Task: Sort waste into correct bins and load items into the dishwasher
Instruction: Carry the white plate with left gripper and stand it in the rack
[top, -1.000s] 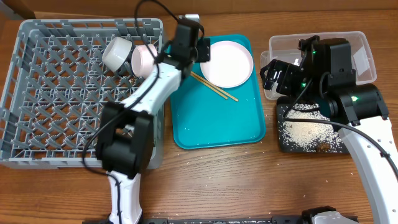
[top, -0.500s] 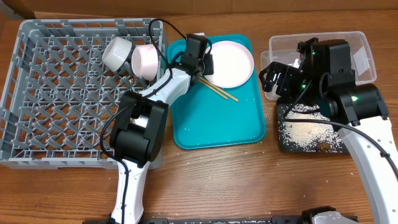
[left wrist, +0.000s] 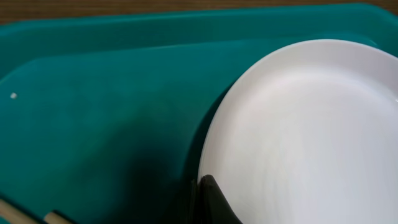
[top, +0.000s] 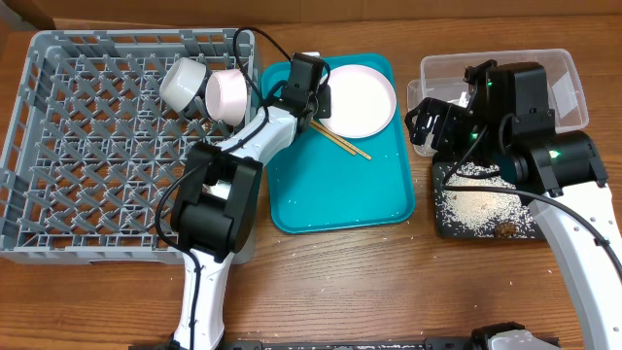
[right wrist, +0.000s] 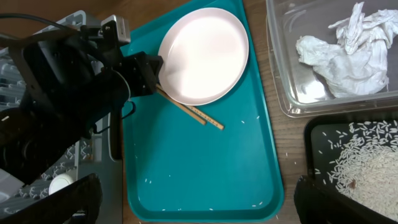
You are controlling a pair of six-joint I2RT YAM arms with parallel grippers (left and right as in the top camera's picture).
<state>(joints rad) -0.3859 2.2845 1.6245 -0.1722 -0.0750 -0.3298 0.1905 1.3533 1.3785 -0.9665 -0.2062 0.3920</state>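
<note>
The pale round plate lies at the far end of the teal tray. My left gripper is shut on the plate's left rim; in the left wrist view a dark fingertip presses on the plate at its edge. The wooden chopsticks lie on the tray just beside it. A white bowl and a pink bowl rest on their sides in the grey dish rack. My right gripper hangs open above the gap between the teal tray and the bins, holding nothing.
The clear tub at the back right holds crumpled tissue. The black tray in front of it holds rice and a small brown lump. A few rice grains lie scattered on the teal tray.
My left gripper came down from beside the rack to the plate's left rim and closed on it. The right arm has not moved.
</note>
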